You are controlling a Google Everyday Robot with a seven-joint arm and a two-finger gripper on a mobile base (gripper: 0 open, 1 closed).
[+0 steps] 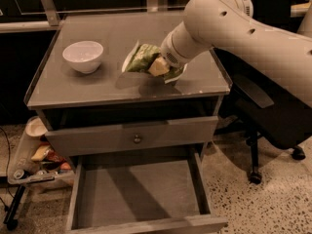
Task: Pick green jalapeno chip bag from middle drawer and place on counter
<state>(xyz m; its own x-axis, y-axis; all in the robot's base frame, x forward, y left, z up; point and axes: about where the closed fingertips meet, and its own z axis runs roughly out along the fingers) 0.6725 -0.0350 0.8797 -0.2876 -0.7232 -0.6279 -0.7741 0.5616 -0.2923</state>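
The green jalapeno chip bag is being let go by my gripper at the counter top, to the right of the white bowl. The gripper's fingers are opening around the bag's right end, and the bag's left end tilts toward the counter top. The big beige arm reaches in from the upper right. The middle drawer stands pulled open below, and its flat bottom is bare.
A white bowl sits on the counter's left part. A closed drawer front with a round knob is above the open drawer. A cart with snack packets stands at the lower left. An office chair is at the right.
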